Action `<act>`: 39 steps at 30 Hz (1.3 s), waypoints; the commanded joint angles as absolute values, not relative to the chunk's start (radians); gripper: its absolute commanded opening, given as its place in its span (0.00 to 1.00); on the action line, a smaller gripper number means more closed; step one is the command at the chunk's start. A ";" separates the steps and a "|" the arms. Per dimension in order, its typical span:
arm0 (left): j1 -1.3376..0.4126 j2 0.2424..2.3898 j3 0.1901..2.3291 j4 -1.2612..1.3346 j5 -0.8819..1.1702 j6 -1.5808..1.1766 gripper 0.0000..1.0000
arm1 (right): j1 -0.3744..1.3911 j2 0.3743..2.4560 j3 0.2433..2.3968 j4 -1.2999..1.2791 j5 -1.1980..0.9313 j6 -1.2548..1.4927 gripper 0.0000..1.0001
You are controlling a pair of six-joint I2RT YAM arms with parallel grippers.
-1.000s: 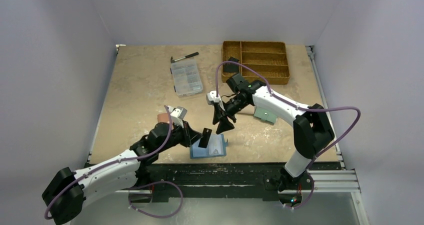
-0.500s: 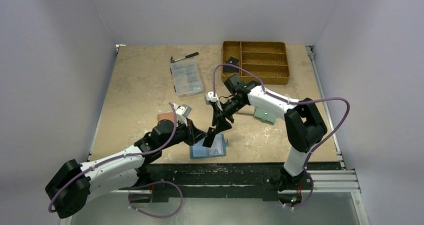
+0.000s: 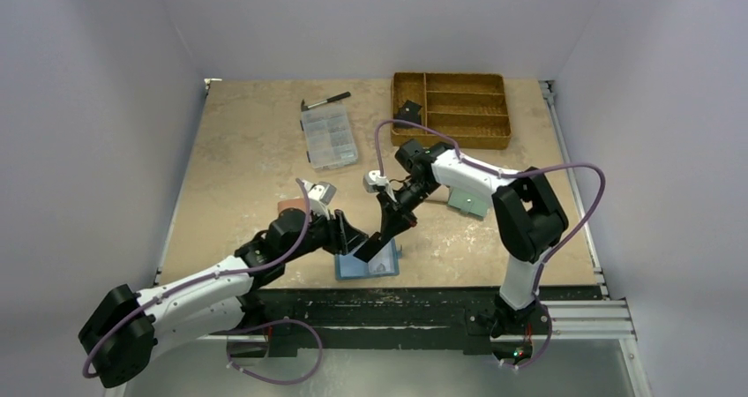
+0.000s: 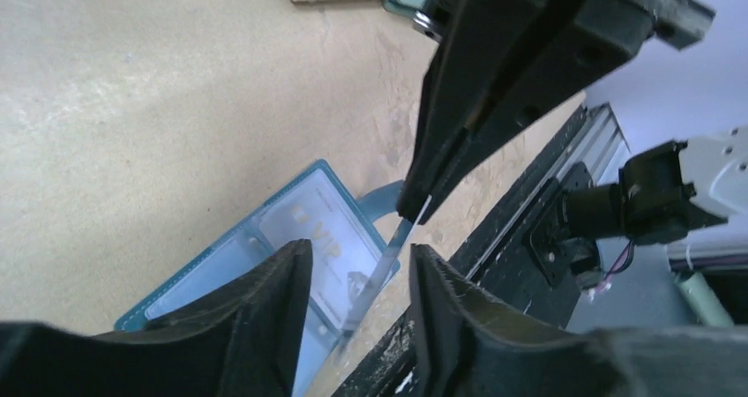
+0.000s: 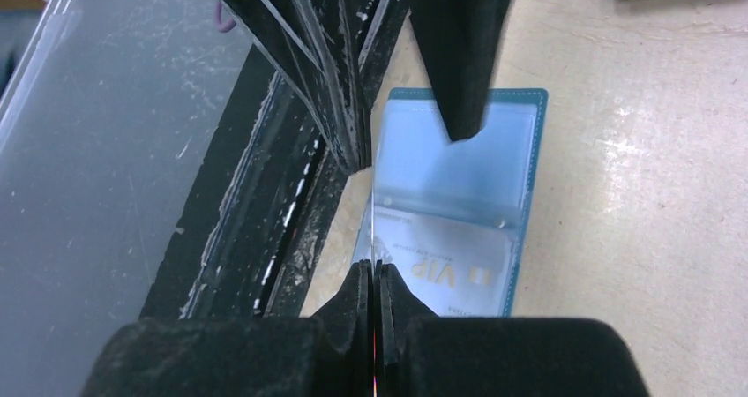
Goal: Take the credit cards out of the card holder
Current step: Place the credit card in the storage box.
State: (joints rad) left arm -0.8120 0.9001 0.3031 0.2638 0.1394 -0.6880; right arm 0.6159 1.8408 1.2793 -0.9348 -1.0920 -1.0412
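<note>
Pinches a card (image 5: 373,229) edge-on in the closed right gripper (image 5: 374,275), over the open holder (image 3: 379,265) at the near edge of the table (image 3: 256,150). Holds left fingers (image 4: 256,313) apart, gripping nothing. Shows, from the wrists only, a VIP card (image 5: 445,278) sleeved inside.

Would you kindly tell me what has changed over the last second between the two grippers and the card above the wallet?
The right gripper came down toward the left arm and shut on the card that the left gripper had been holding up; the left gripper has opened and let go. The blue wallet lies open in the same spot on the table, the VIP card inside.
</note>
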 commanded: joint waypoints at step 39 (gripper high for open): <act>-0.806 0.701 0.392 -0.060 -0.132 -0.727 0.99 | 0.320 2.231 2.202 -0.666 -0.143 -0.428 0.00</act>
State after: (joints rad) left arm -0.8116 0.6903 0.3515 -0.0746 -0.1135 -0.7223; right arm 0.3195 2.2425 2.1788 -0.8051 -0.1226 -0.6044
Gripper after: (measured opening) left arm 0.990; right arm 0.024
